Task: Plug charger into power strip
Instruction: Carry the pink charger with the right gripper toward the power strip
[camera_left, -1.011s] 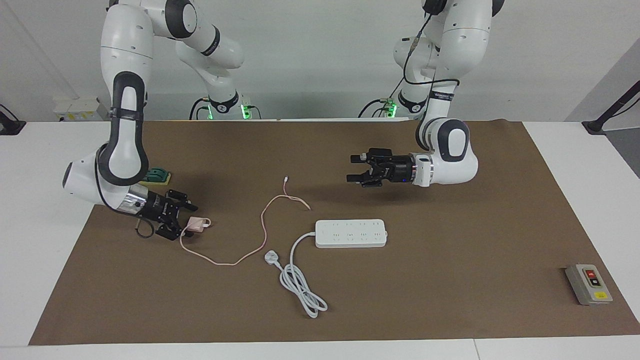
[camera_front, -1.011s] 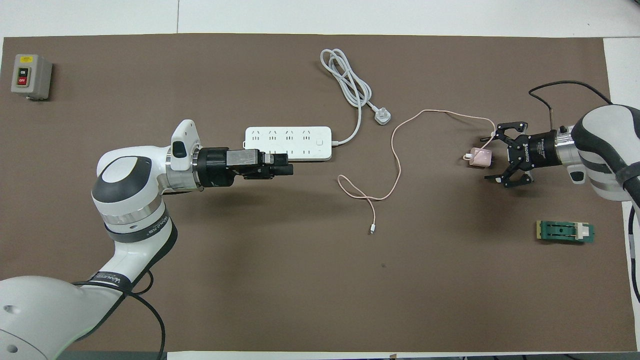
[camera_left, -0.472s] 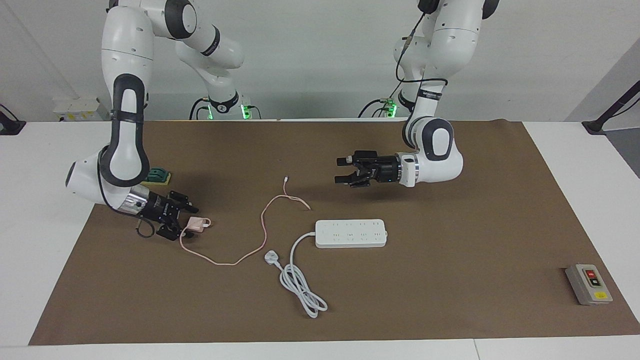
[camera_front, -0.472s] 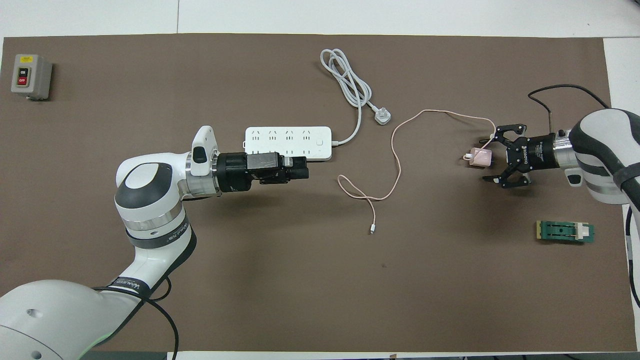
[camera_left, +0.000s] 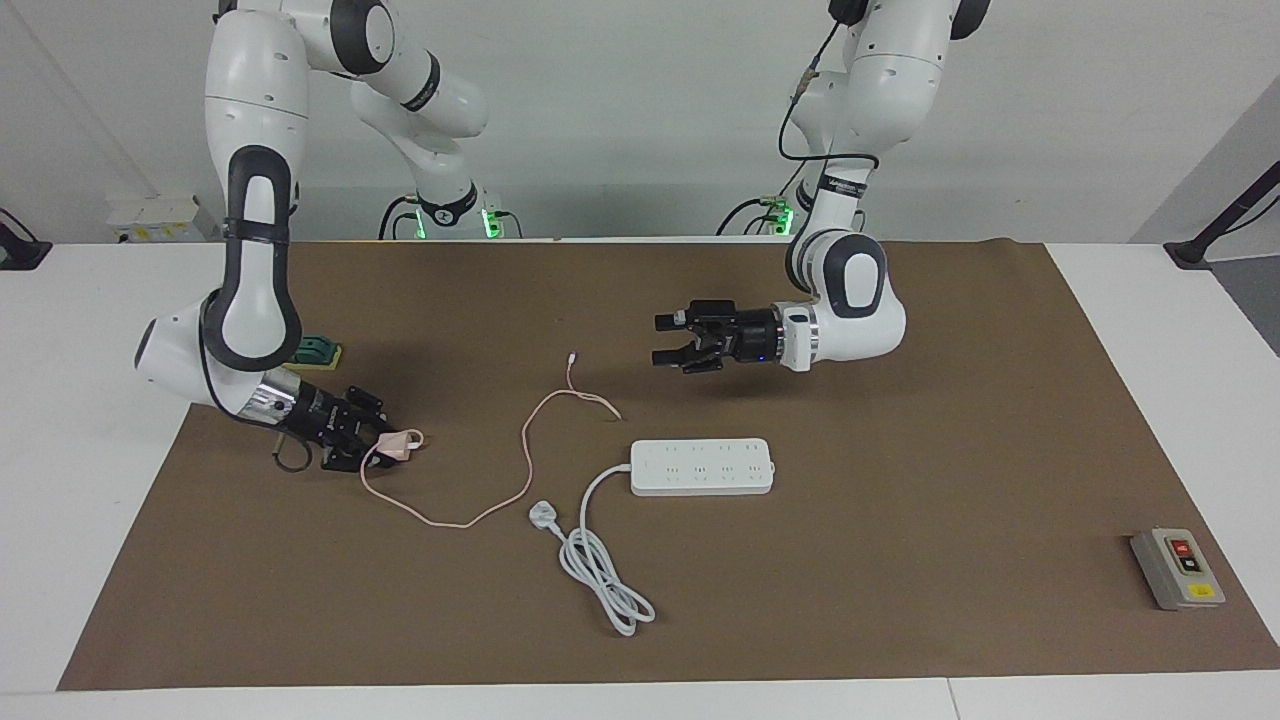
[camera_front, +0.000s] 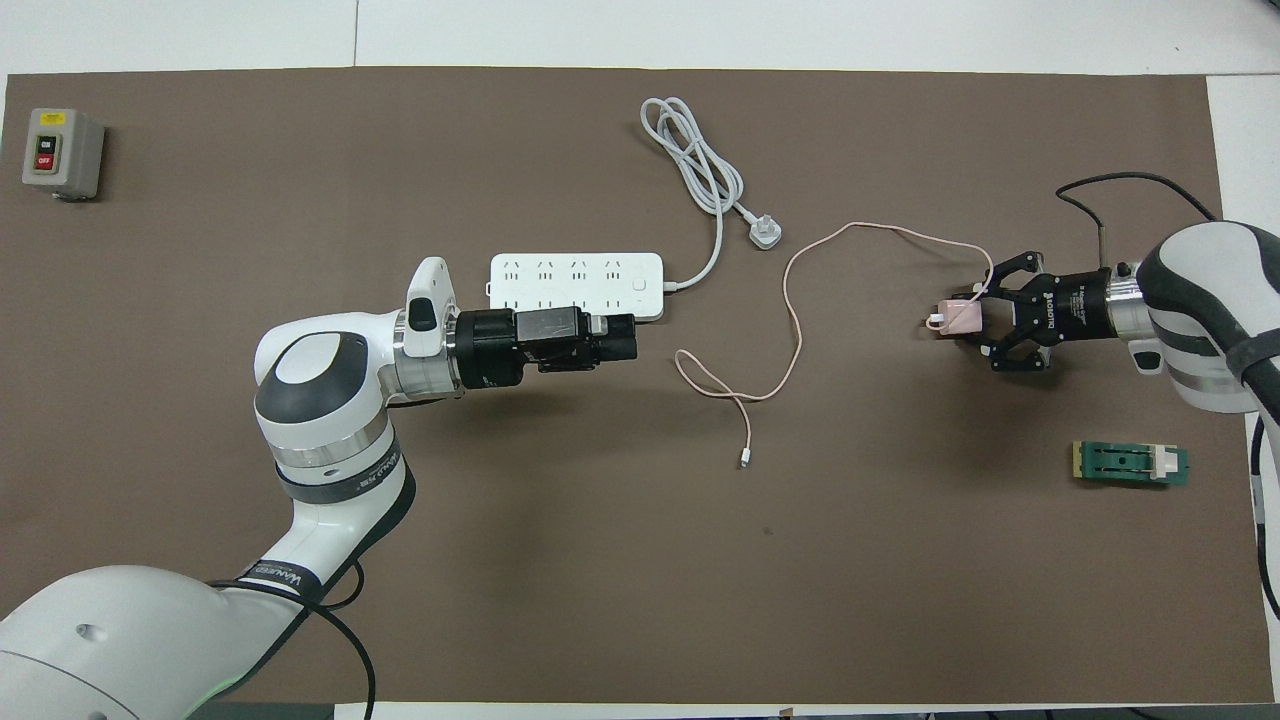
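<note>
While your right gripper (camera_left: 375, 440) is sitting low at the left of the facing view, its fingers are pinching the charger (camera_left: 398, 444) cube, which is showing pink between them at the right of the overhead view (camera_front: 958, 318). Whether the cube is resting on the mat or lifted, you can't tell from either view. Its thin pink cable (camera_left: 500, 478) is trailing across the brown mat (camera_left: 900, 480) toward the frame centre, with the white connector (camera_front: 744, 462) lying loose just below centre in the overhead view. Your left gripper (camera_left: 672, 342) is hovering in the air just above centre in the facing view, fingers spread and holding nothing. Overhead, it is overlapping the lower edge of the power strip (camera_front: 576, 286). That strip (camera_left: 701, 466) is lying flat near centre, well apart from the charger, its coiled cord (camera_left: 600, 570) and white plug (camera_left: 541, 517) lying beside it.
</note>
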